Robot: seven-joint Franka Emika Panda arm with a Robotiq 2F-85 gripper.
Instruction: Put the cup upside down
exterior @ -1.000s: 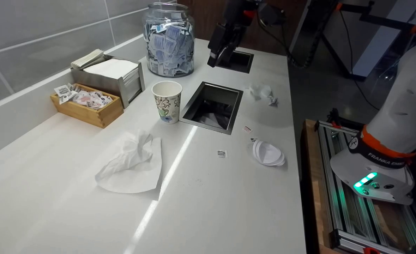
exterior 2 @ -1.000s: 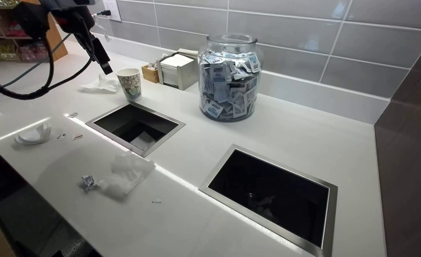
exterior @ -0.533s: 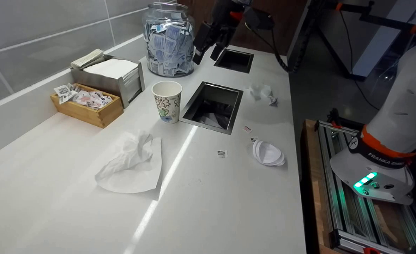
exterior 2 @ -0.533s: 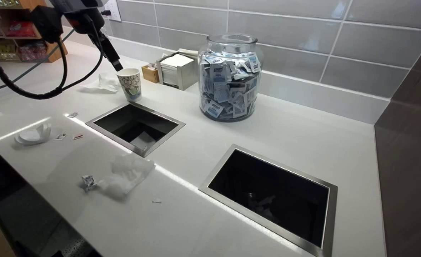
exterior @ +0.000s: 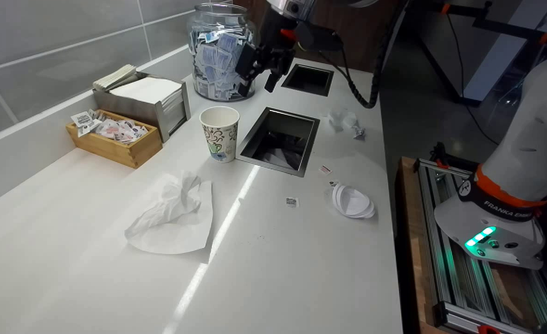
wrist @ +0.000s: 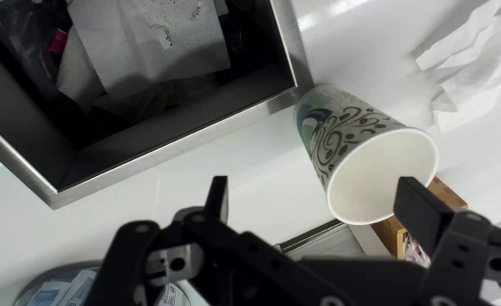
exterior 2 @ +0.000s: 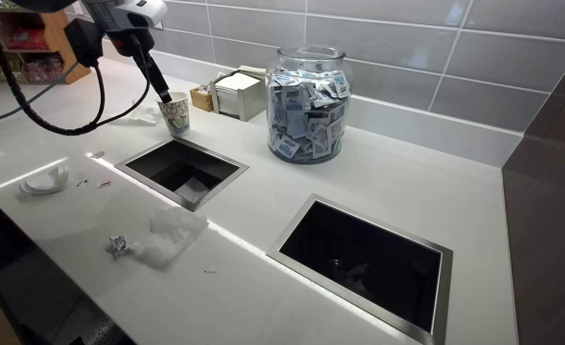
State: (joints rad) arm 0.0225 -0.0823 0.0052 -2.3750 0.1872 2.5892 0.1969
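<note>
The cup (exterior: pixel 221 137) is a paper cup with a white rim and a dark swirl print. It stands upright, mouth up, on the counter beside a bin opening, also in an exterior view (exterior 2: pixel 177 117). My gripper (exterior: pixel 256 89) is open and empty, above the counter near the jar. In an exterior view the gripper (exterior 2: pixel 166 98) overlaps the cup's rim; contact cannot be told. In the wrist view the cup (wrist: pixel 346 131) lies ahead of the gripper (wrist: pixel 314 182), off to the right. The right finger (wrist: pixel 422 212) covers part of its mouth.
A glass jar (exterior 2: pixel 306 115) of packets stands by the wall. A napkin holder (exterior: pixel 173 111) and wooden box (exterior: pixel 136 150) are near the cup. Two bin openings with metal rims (exterior 2: pixel 217 194) (exterior 2: pixel 447 287) cut the counter. A crumpled napkin (exterior: pixel 176 218) and paper scraps lie around.
My gripper has moved toward the cup, leftward in one exterior view and rightward in the other. Its fingers are still as far apart. The cup has not moved.
</note>
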